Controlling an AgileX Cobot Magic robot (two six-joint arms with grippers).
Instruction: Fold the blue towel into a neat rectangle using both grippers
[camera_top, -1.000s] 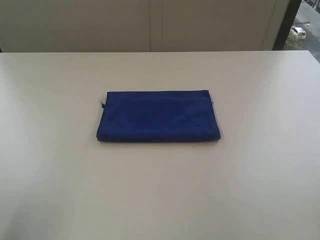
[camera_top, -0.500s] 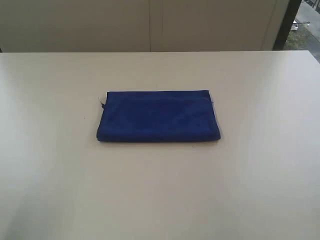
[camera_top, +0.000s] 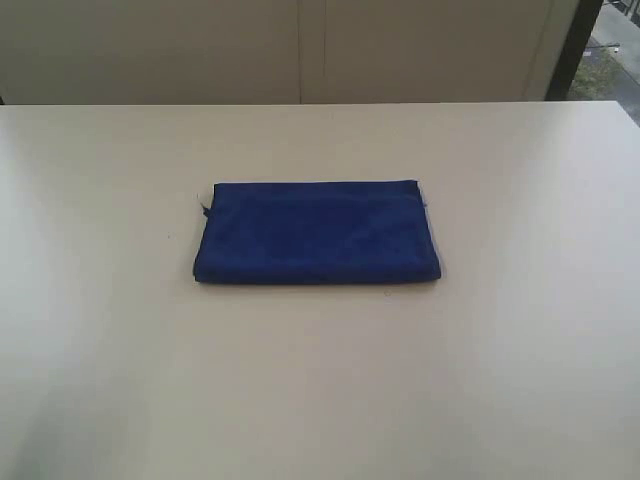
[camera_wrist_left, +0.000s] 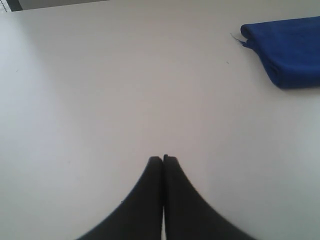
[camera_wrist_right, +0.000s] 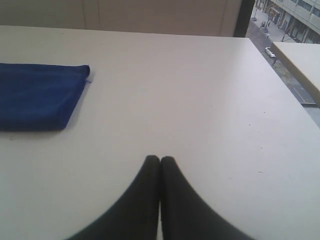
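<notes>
The blue towel lies folded into a flat rectangle near the middle of the pale table. Neither arm shows in the exterior view. In the left wrist view my left gripper is shut with nothing between its fingers, over bare table, well apart from the towel's end. My right gripper is likewise shut and empty, with the towel's other end some way off. The white tag does not show.
The table's far edge meets a beige wall. A dark window frame stands at the back right, with a street outside. A second pale tabletop shows beyond the table's right edge in the right wrist view.
</notes>
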